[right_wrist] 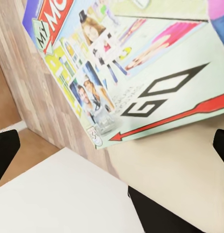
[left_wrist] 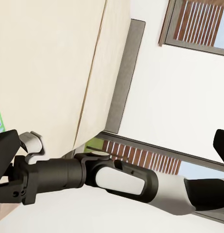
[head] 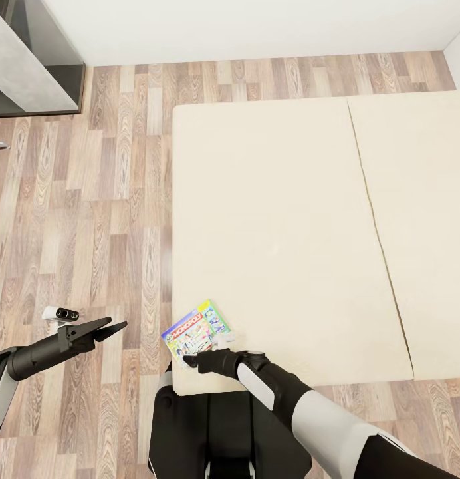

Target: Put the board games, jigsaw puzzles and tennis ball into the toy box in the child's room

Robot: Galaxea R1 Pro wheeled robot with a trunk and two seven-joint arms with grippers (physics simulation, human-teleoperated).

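One board game, a white-green Monopoly box (head: 197,330), lies flat near the near-left corner of the bed (head: 276,199). My right gripper (head: 190,361) sits low at the box's near edge, just short of it. In the right wrist view the box (right_wrist: 126,68) lies just ahead of the open right gripper (right_wrist: 112,148), and nothing is between its fingers. My left gripper (head: 105,328) hangs open over the wood floor to the left of the bed, holding nothing. In the left wrist view the left gripper (left_wrist: 112,145) looks past my right forearm (left_wrist: 126,182) toward the mattress.
A dark grey cabinet (head: 30,60) stands at the far left against the white wall. Wood-plank floor (head: 90,199) runs along the bed's left side. A seam (head: 376,219) splits the mattress. My base (head: 223,426) stands against the bed's near edge.
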